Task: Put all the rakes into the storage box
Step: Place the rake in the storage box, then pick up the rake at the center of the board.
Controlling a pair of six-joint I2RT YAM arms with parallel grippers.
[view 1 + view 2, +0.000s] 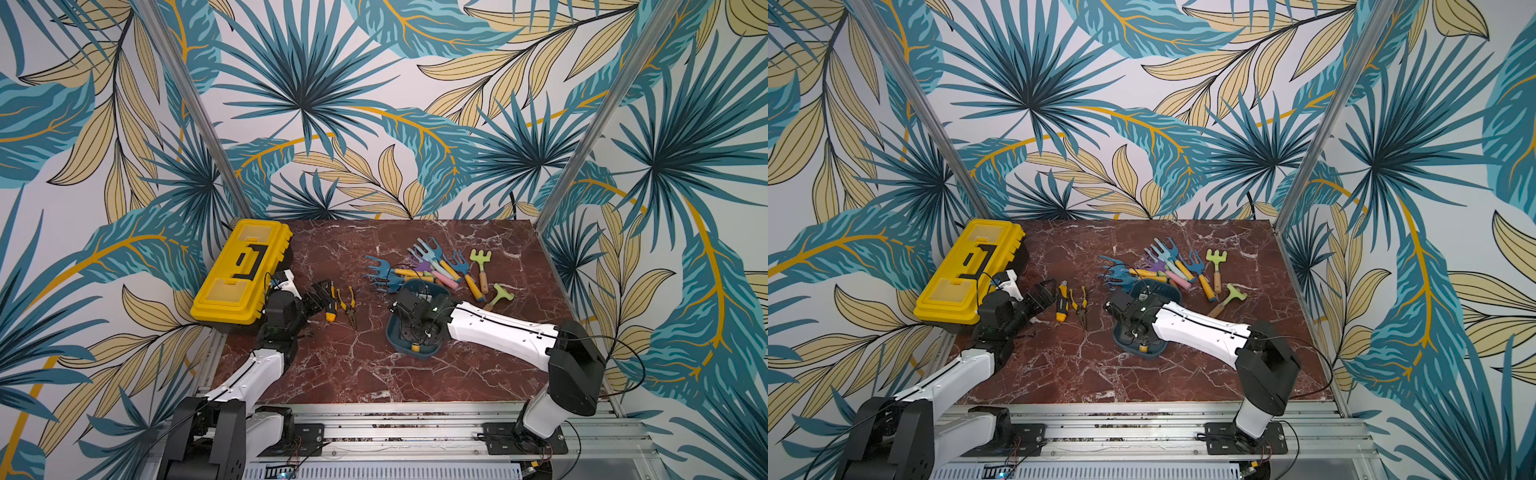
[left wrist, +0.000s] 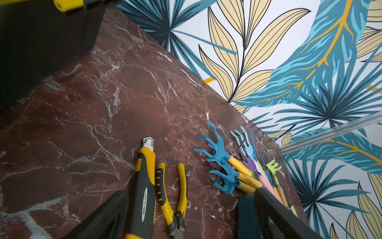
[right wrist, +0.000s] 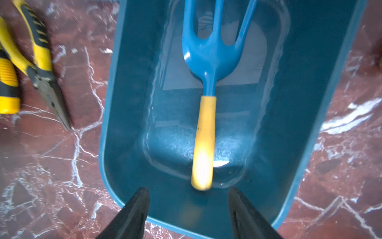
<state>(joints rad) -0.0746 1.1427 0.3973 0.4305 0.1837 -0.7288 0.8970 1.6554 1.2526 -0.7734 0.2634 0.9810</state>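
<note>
The storage box point(image 1: 432, 352) point(image 1: 1152, 353) is a dark teal tub in the middle of the marble table. A rake point(image 3: 208, 62) with a blue forked head and a yellow handle lies flat on its floor, free of any grip. My right gripper point(image 3: 187, 189) point(image 1: 410, 334) hangs open just above the handle end, inside the box wall point(image 3: 128, 82). A pile of other rakes point(image 1: 432, 266) point(image 2: 237, 167) lies behind the box. My left gripper point(image 1: 322, 293) point(image 2: 190, 192) stands open and empty, raised over the table to the left.
A yellow toolbox point(image 1: 241, 270) stands at the table's left edge. A yellow-black utility knife point(image 1: 331, 305) point(image 2: 144, 186) and pliers point(image 1: 349, 305) point(image 2: 171, 196) lie between my left gripper and the box. Two green rakes point(image 1: 481, 266) lie right of the pile.
</note>
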